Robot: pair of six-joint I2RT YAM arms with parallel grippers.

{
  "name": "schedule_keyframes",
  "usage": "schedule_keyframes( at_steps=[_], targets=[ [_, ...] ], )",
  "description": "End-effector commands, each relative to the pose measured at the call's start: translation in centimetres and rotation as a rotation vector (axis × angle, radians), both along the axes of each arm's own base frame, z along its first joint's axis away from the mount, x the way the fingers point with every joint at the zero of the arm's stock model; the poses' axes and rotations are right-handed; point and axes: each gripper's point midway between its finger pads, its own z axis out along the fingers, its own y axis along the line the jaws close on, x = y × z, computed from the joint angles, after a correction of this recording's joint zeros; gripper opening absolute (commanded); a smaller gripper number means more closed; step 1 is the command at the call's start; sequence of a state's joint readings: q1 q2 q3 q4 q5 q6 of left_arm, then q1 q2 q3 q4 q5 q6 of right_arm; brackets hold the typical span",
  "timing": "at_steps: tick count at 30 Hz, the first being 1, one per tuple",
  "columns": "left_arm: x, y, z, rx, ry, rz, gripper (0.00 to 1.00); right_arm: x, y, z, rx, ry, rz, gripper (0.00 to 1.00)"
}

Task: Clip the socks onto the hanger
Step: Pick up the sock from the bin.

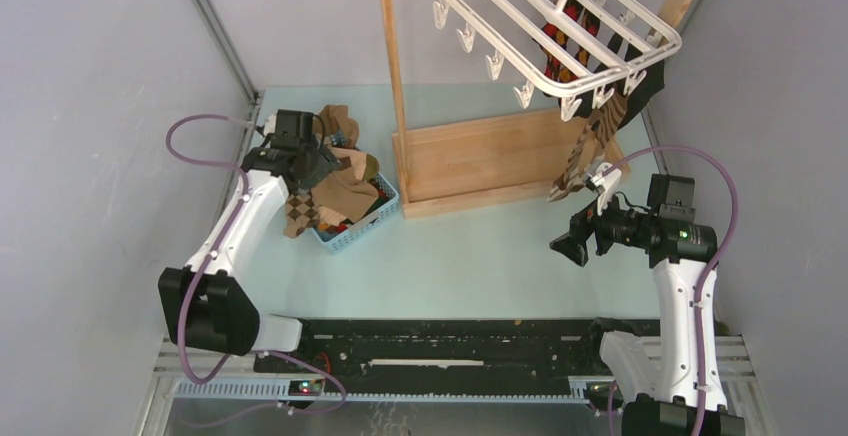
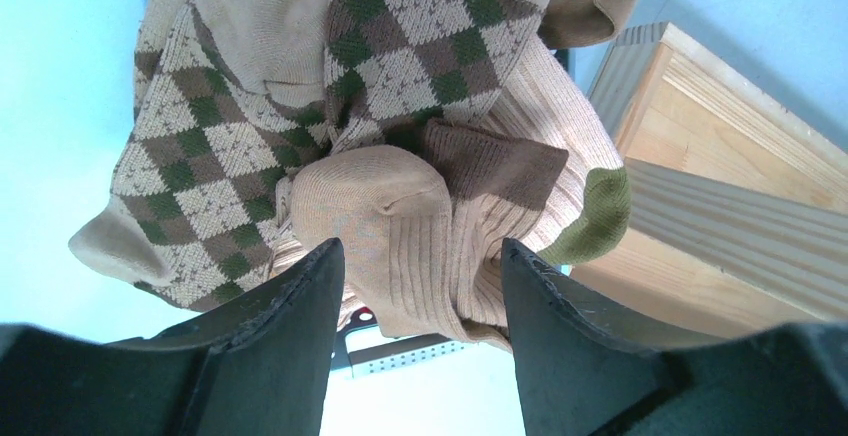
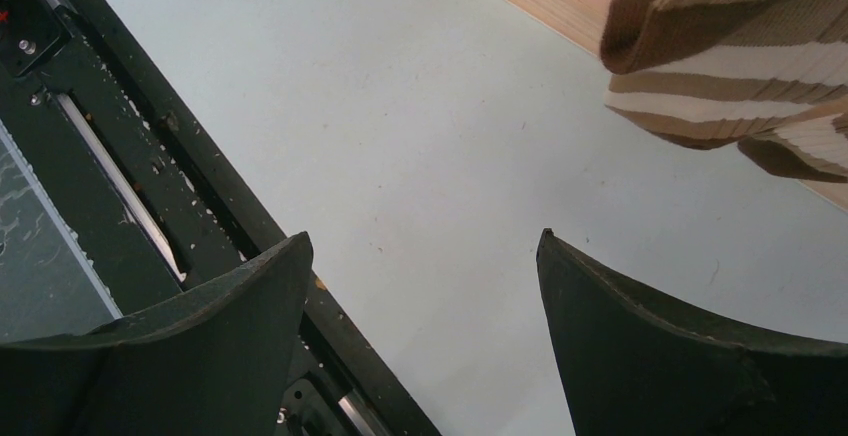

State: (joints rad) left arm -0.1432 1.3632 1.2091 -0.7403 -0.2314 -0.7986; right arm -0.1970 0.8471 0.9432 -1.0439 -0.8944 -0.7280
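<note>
Several socks are heaped in a blue mesh basket (image 1: 362,224): a plain tan ribbed sock (image 2: 400,221), brown-green argyle socks (image 2: 200,171) and others. My left gripper (image 1: 318,170) is open over the heap, and its fingertips (image 2: 322,261) stand either side of the tan sock's end without closing on it. The white hanger (image 1: 520,26) hangs from the wooden rail at top right. A striped brown sock (image 1: 585,151), a red-orange-black argyle sock (image 1: 572,31) and a black sock (image 1: 652,86) dangle from it. My right gripper (image 1: 572,246) is open and empty below the striped sock (image 3: 740,56).
The wooden rail stand has a flat base (image 1: 490,156) between the basket and the right arm, and an upright post (image 1: 392,66). It also shows in the left wrist view (image 2: 720,186). A black rail (image 1: 450,341) runs along the near table edge. Grey walls close both sides.
</note>
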Motion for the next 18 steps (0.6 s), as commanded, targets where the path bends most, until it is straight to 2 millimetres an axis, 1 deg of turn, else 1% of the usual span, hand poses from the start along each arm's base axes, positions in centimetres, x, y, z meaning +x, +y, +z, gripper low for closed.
schedule_keyframes(
  at_steps=[1, 7, 18],
  targets=[
    [-0.32, 0.33, 0.95, 0.027, -0.052, -0.04, 0.63, 0.02, -0.2, -0.07, -0.011, -0.015, -0.001, 0.91],
    [-0.61, 0.24, 0.85, 0.023, -0.059, -0.048, 0.63, 0.02, -0.2, -0.09, -0.012, -0.017, -0.001, 0.91],
    [-0.52, -0.37, 0.86, 0.006, -0.079, -0.087, 0.62, -0.06, -0.24, -0.28, -0.015, -0.015, -0.001, 0.91]
  ],
)
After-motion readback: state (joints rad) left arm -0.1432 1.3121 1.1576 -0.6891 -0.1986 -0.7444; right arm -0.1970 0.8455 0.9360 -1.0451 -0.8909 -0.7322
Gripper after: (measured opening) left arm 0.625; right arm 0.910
